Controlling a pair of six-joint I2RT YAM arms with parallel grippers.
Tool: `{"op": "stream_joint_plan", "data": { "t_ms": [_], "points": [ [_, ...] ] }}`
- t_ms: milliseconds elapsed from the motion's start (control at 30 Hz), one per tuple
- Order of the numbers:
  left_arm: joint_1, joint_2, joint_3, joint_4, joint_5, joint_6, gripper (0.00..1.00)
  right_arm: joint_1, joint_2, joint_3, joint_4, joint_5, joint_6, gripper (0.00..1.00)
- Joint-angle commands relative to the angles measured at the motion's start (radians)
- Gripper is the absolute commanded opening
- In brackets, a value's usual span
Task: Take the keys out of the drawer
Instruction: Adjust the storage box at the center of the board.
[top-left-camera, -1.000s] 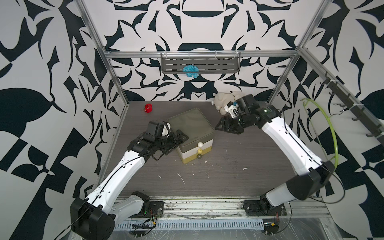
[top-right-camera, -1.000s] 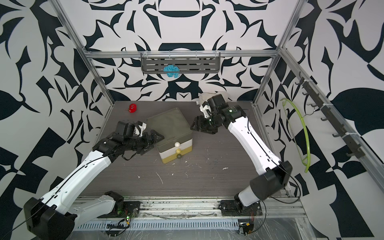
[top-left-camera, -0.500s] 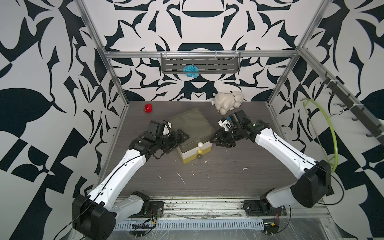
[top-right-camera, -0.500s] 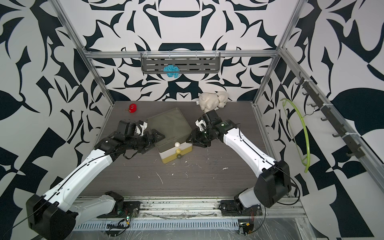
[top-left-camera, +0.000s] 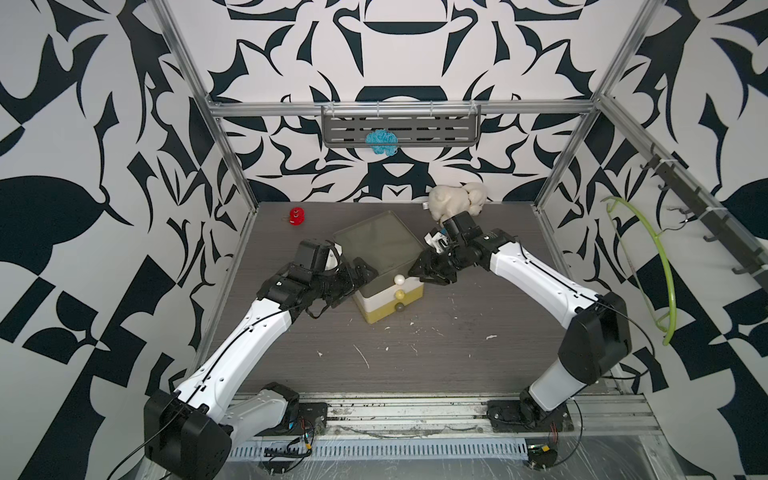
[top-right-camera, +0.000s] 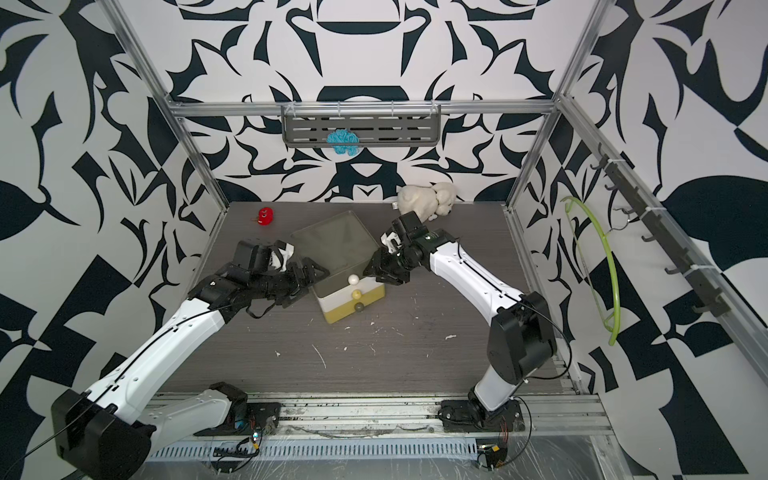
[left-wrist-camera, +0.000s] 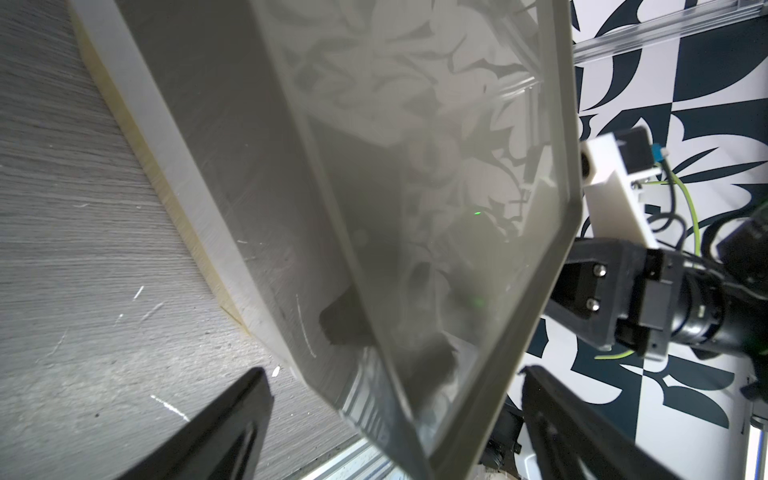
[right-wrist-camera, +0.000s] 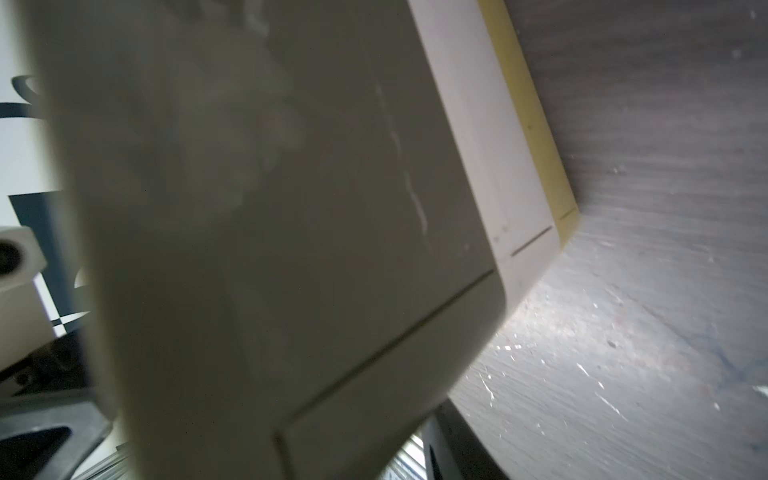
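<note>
Top views are showing three drawers (top-left-camera: 382, 301) sitting shut, knobs facing front; the keys are lying out of sight, so place and axis cannot be told. At the chest (top-left-camera: 376, 245) corners, the left gripper (top-left-camera: 365, 269) is holding jaws spread; the right gripper (top-left-camera: 422, 276) is straddling, grip unclear.
</note>
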Motion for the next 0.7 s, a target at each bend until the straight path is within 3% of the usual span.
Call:
{"op": "stream_joint_plan", "data": {
  "t_ms": [0, 400, 667],
  "points": [
    [0.000, -0.009, 0.027, -0.017, -0.008, 0.006, 0.99, -0.014, 0.034, 0.089, 0.104, 0.019, -0.021, 0.49],
    [0.000, -0.017, 0.040, -0.028, -0.023, 0.003, 0.99, -0.076, 0.032, 0.064, 0.105, -0.013, -0.042, 0.52],
    [0.009, -0.101, 0.159, -0.160, -0.109, 0.042, 0.99, -0.160, -0.156, -0.126, 0.103, -0.118, -0.023, 0.68]
  ]
}}
